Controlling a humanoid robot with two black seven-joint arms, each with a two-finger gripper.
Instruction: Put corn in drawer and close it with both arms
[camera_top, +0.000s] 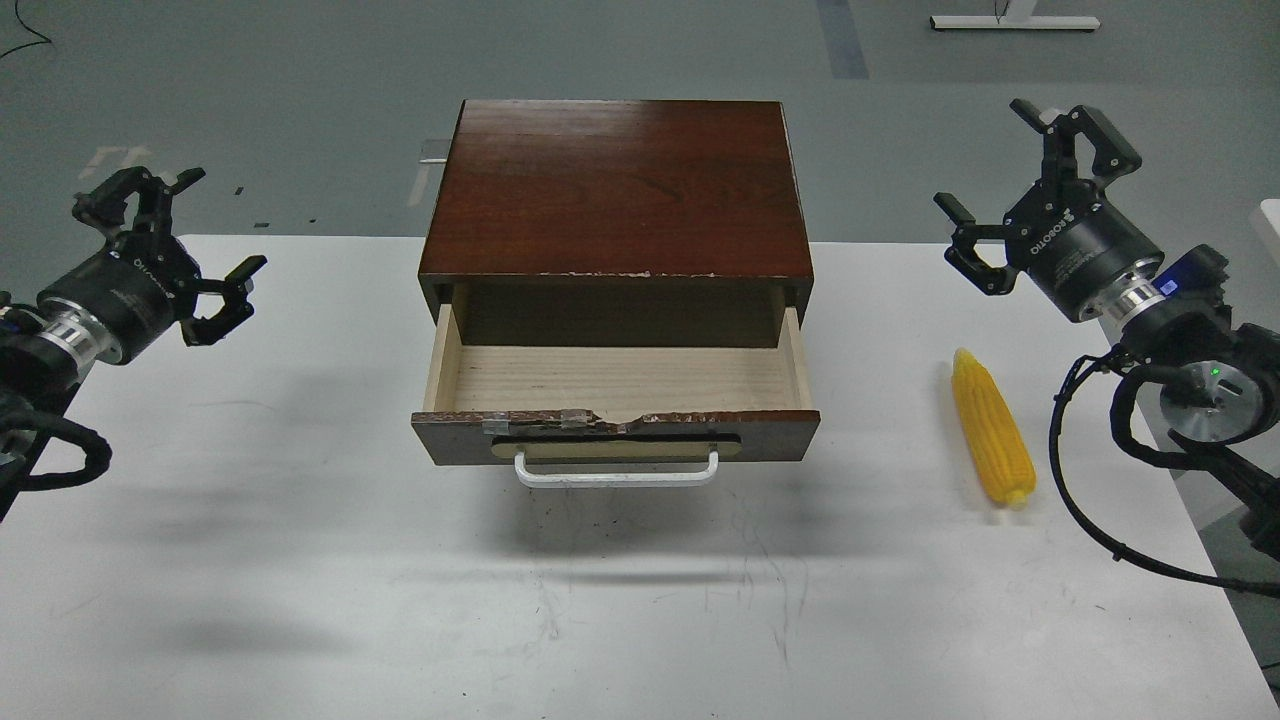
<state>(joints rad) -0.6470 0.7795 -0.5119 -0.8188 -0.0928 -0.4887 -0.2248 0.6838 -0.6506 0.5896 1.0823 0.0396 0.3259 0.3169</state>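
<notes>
A bright-yellow corn (991, 428) cob lies on the white table to the right of the cabinet, tip pointing away from me. The drawer (616, 380) is pulled open toward me, its pale wood inside bare, with a white bar handle (616, 470) on the chipped front. My right gripper (1020, 170) hovers open above and behind the corn, fingers spread wide. Far left of the drawer, my left gripper (185, 225) hangs open over the table's back edge, holding nothing.
The dark-brown cabinet (615, 185) housing the drawer stands at the table's middle back. The white table (620, 600) stretches wide in front. Black cables (1090, 500) loop from the right arm near the table's right edge.
</notes>
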